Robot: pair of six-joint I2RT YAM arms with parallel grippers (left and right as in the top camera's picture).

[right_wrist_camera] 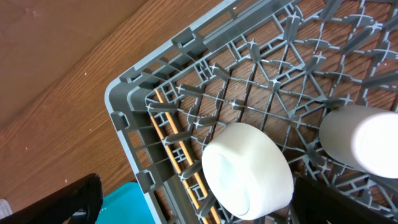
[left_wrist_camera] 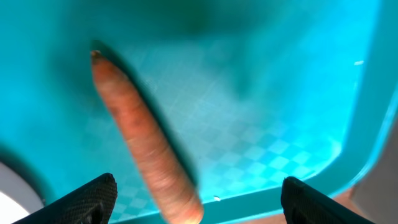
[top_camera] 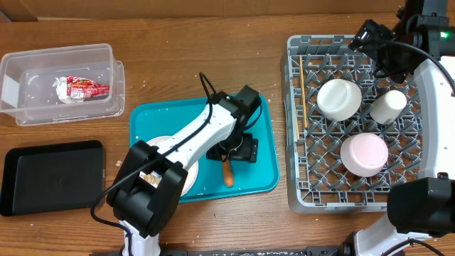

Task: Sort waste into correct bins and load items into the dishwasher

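1. Left gripper (left_wrist_camera: 199,202): note that its fingers (left_wrist_camera: 87,198) stand wide apart above the teal tray (top_camera: 263,174). They hold nothing.
2. Carrot (left_wrist_camera: 146,146): find it lying flat on the teal tray, near the tray's front edge. In the left wrist view it runs on a slant between the two fingers, closer to the left-hand one, and neither finger touches it.
3. Plate (top_camera: 165,141): find it on the left part of the teal tray. The left arm hides most of it.
4. Right gripper (top_camera: 368,35): note that its fingers are spread wide and empty, over the far side of the dish rack (top_camera: 296,190).
5. Dish rack contents: check that all pieces stand mouth down on the pegs.
   - One bowl (top_camera: 339,98) sits in the far left area.
   - The cup (top_camera: 388,107) is just right of it.
   - The second bowl (top_camera: 364,154) is nearer the front.
   - The chopsticks (top_camera: 301,92) lie along the left wall of the rack.
6. Clear tub (top_camera: 14,89): find it at the far left of the table (top_camera: 199,43). It contains the red-and-white wrapper (top_camera: 87,89), which lies against a white tissue (top_camera: 62,96).
7. Black tray (top_camera: 50,178): find it in front of the clear tub. Nothing shows inside it.
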